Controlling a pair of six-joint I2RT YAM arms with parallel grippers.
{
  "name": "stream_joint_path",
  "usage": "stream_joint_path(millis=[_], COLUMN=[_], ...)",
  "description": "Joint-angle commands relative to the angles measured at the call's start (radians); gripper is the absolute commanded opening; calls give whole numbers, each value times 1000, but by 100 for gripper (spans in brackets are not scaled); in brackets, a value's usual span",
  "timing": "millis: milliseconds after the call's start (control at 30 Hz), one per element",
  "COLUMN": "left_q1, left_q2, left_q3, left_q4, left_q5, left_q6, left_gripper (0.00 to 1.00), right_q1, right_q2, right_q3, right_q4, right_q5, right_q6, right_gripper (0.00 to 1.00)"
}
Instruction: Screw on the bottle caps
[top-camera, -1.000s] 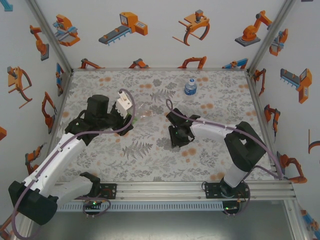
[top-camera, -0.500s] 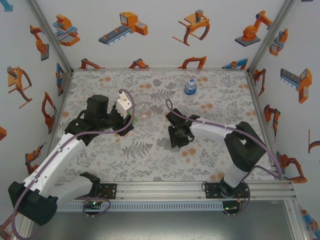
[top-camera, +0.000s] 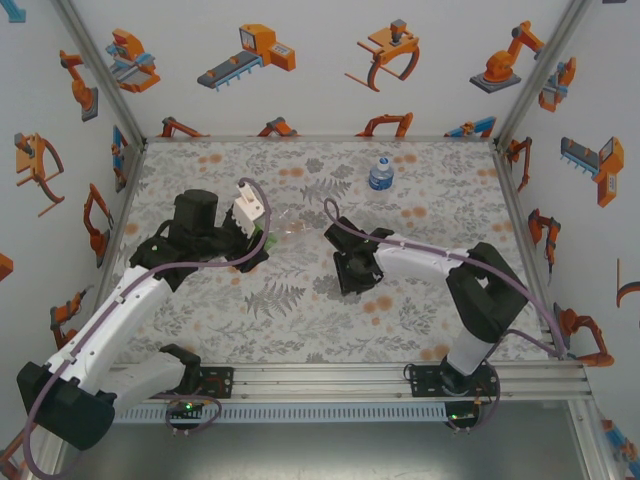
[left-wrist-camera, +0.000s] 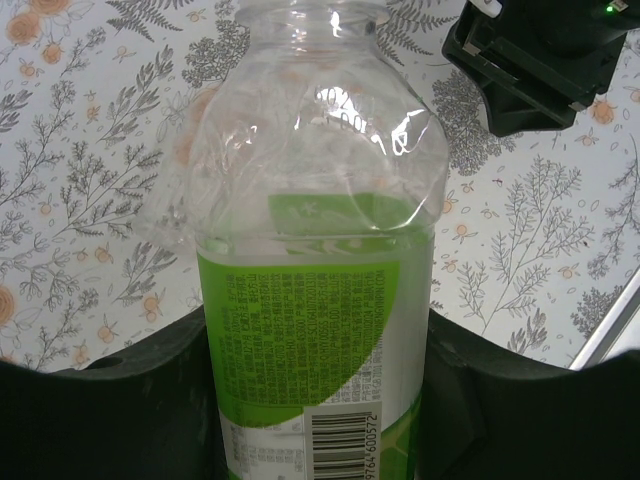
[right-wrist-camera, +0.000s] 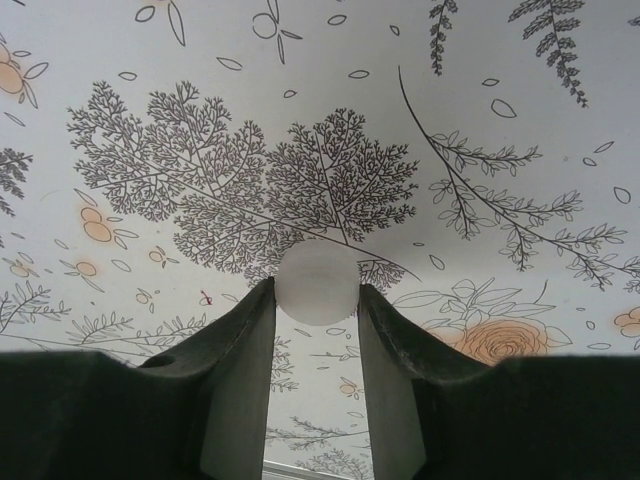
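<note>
My left gripper (left-wrist-camera: 315, 335) is shut on the green-label bottle (left-wrist-camera: 310, 300), with both fingers pressed against its label. The bottle's threaded neck (left-wrist-camera: 305, 15) is open, with no cap on it. In the top view this bottle (top-camera: 287, 230) lies tilted toward the table's middle, held out from the left gripper (top-camera: 262, 238). My right gripper (right-wrist-camera: 317, 292) is part open around a small white bottle cap (right-wrist-camera: 318, 280), at the very fingertips just over the floral table. The right gripper (top-camera: 346, 280) sits a short way right of the bottle's mouth.
A blue-label bottle (top-camera: 380, 173) stands upright at the back of the table, right of centre. The right arm's black wrist (left-wrist-camera: 540, 50) shows beyond the held bottle's mouth. Printed walls close in three sides; the aluminium rail (top-camera: 330, 380) runs along the near edge.
The right gripper's fingers have stayed part open, and the right arm has shifted slightly left toward the bottle. The left arm and its bottle have stayed put.
</note>
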Motion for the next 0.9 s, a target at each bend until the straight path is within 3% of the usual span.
stream_joint_path(millis=[0,433,733,867], left_q1=[2,2,1,-10], left_q2=[8,9,8,-4], left_q3=[23,25,19,5], left_q4=[-1,-6,-7,-4], left_q5=[24,32,55,92], left_q6=[-8,-6,23,61], left_gripper=[0,0,0,0], right_q1=[8,15,16,8], right_q2=[28,37,-13,-100], right_q3=[23,42,40,35], right_q4=[-26,-39,-36,-1], right_q5=[15,33,43,-16], right_q6=[-1,-5,-33,-119], right_gripper=[39,39,24,19])
